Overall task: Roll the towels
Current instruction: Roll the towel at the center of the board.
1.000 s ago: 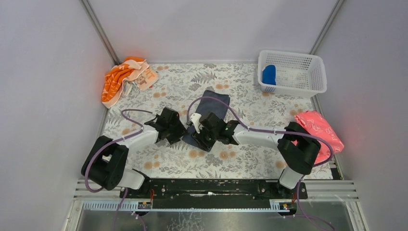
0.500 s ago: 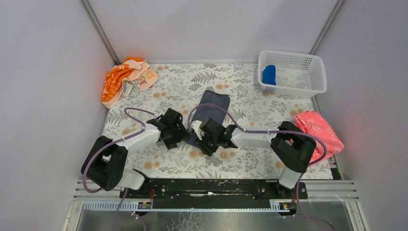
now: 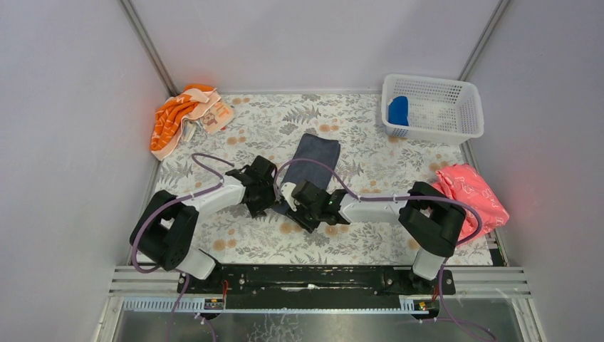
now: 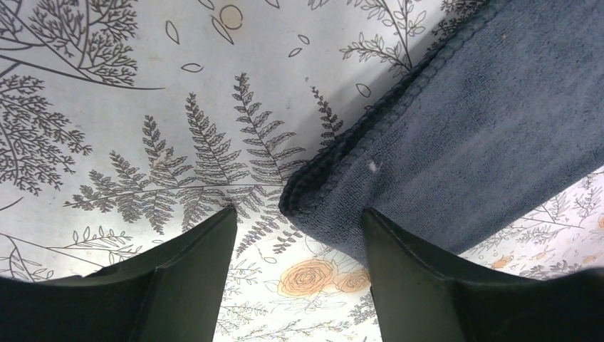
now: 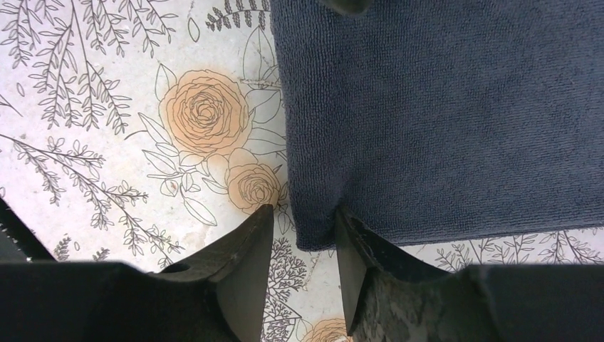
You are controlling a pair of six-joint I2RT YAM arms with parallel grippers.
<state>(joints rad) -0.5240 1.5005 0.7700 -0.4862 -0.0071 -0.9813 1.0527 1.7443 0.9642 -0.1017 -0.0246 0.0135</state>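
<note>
Bright, even light fills the overhead view, with soft shadows on the surface around the grey towel. Right of the towel, a pink cloth throws a reddish glow (faint) onto the wall. Wrist views show crisp weave; the fingers look dark, slightly soft.

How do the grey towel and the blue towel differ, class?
The grey towel lies flat on the table; the blue towel is bundled compactly. The grey towel is outside, the blue towel inside the white basket. Both are plain, unpatterned cloth.
</note>
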